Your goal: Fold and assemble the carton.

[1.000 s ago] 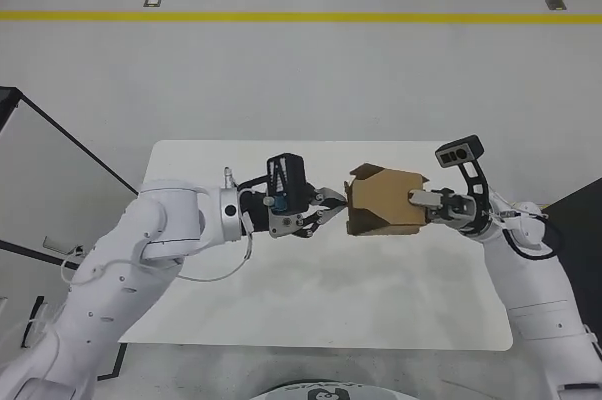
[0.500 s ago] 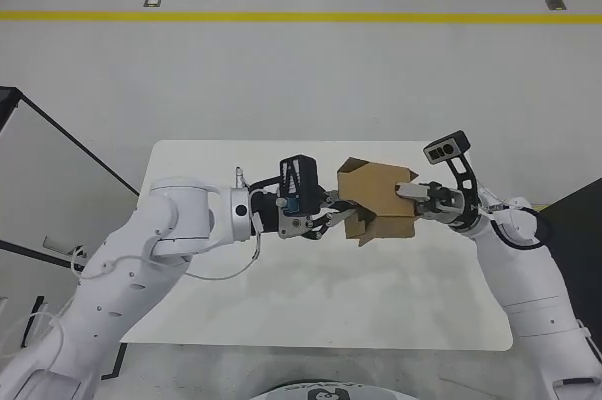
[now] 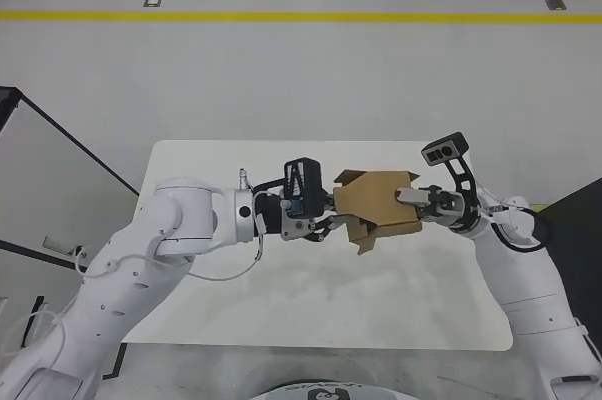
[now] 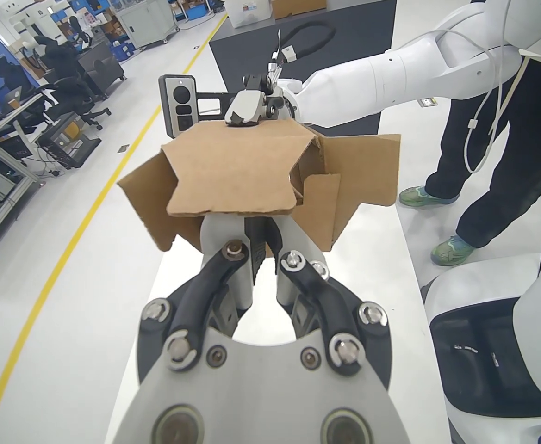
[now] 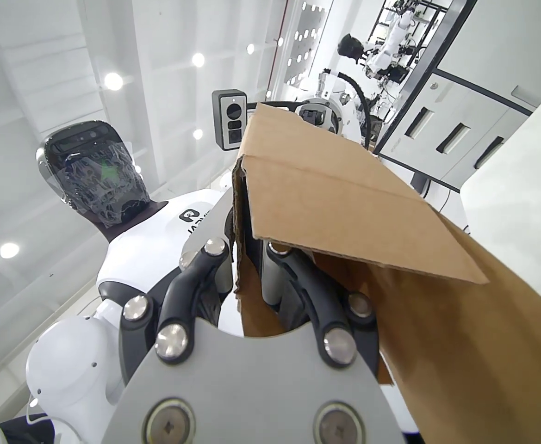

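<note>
Left gripper (image 4: 246, 224), nearly closed, grip unclear, has moved under a flap (image 4: 231, 187) of the carton (image 3: 381, 195), which right gripper (image 5: 247, 258) clamps; folding can begin.

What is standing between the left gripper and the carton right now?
Nothing visible. The left gripper sits against the carton, tips hidden under a flap; the right gripper grips its far wall.

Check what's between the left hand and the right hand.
The brown cardboard carton, flaps half-folded, fills that gap above the white table, seen in the top view; the right hand is shut on its wall.
</note>
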Available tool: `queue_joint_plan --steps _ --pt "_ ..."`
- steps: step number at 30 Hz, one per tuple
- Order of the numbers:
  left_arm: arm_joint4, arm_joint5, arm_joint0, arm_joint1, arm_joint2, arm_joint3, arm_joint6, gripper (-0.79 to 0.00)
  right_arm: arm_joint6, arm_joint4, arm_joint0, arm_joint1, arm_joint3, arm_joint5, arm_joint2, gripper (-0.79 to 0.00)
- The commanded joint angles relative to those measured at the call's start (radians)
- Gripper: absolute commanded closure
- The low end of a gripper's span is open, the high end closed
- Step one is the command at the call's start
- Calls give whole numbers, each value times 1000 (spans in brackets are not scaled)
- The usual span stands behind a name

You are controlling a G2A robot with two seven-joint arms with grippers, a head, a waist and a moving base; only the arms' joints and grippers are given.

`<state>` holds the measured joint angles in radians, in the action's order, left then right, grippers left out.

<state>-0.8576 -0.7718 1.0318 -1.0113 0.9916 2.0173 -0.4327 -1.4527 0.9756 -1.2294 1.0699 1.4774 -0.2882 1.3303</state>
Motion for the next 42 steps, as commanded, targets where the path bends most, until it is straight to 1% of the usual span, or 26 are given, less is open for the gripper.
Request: queue_joint_plan --steps 1,15,28,38,42 --pt "-2 0 -2 -1 -4 -1 1 0 -1 -1 -1 1 -1 2 -1 0" --pt "-2 4 -12 -8 -17 -13 5 0 -9 -9 1 5 -7 14 -2 0" --pt "-7 11 4 0 44 3 2 0 -27 28 -7 5 -40 10 33 0" --pt "-6 11 21 3 62 6 -2 0 -24 43 -9 8 -54 11 47 0" --pt "-3 9 25 2 57 11 -1 0 -30 42 -8 9 -49 15 45 0"
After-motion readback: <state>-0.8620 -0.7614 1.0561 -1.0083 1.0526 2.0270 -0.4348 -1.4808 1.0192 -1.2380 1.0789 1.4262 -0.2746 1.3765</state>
